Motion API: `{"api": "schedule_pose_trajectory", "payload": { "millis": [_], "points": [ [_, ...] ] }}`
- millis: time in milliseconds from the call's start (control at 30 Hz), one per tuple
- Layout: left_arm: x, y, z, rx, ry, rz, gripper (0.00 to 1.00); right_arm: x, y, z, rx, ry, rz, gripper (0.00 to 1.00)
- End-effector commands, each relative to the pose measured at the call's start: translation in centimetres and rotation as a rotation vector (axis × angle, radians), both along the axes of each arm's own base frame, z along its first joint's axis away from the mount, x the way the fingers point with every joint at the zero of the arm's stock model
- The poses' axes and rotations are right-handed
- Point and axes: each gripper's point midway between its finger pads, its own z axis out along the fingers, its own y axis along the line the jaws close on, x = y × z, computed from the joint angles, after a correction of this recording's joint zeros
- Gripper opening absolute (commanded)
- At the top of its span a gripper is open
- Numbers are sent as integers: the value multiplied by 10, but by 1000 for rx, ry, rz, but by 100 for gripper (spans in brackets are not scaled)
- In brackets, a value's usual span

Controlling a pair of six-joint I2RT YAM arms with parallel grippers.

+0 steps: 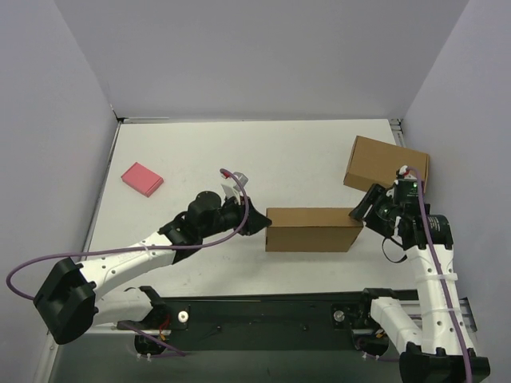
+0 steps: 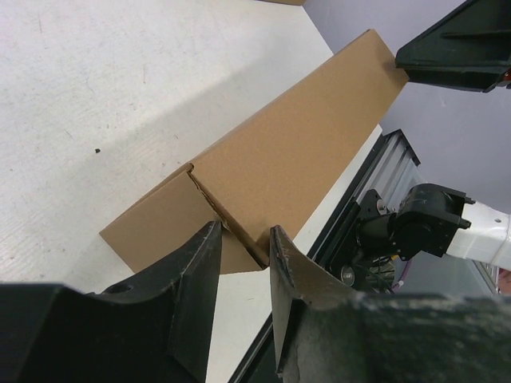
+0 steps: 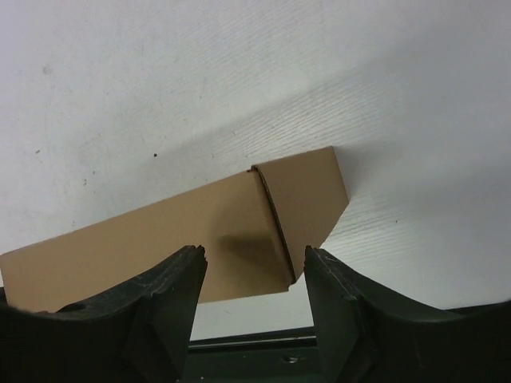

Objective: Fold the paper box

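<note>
The paper box [image 1: 311, 229] lies formed and closed as an oblong near the middle of the white surface [image 1: 279, 152], its long side running from 9 to 3 o'clock. At its 9 o'clock end sits the left tool [image 1: 261, 224], fingers [image 2: 204, 263] narrowly parted around the box's lower corner; whether they pinch it cannot be told. At the 3 o'clock end the right tool [image 1: 359, 212] is spread wide across that end. A second brown box [image 1: 386, 165] stands at 1 o'clock, and a pink block [image 1: 142, 179] lies well apart at 10 o'clock.
</note>
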Motion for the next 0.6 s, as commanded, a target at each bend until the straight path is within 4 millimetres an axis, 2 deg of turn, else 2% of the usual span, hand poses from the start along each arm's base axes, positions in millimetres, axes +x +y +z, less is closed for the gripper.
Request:
{"api": "schedule_pose_trajectory", "payload": {
  "millis": [0, 133, 400, 567],
  "points": [
    [-47, 80, -143, 520, 294, 5, 31, -5, -2, 13, 33, 2, 13, 53],
    [-45, 81, -143, 520, 298, 8, 31, -10, -10, 14, 54, -1, -10, 47],
    [-44, 80, -142, 519, 295, 1, 31, -31, -18, 14, 20, 21, -38, 42],
    [-44, 81, -142, 522, 290, -2, 31, -38, -19, 6, 21, 47, -45, 39]
  ]
}}
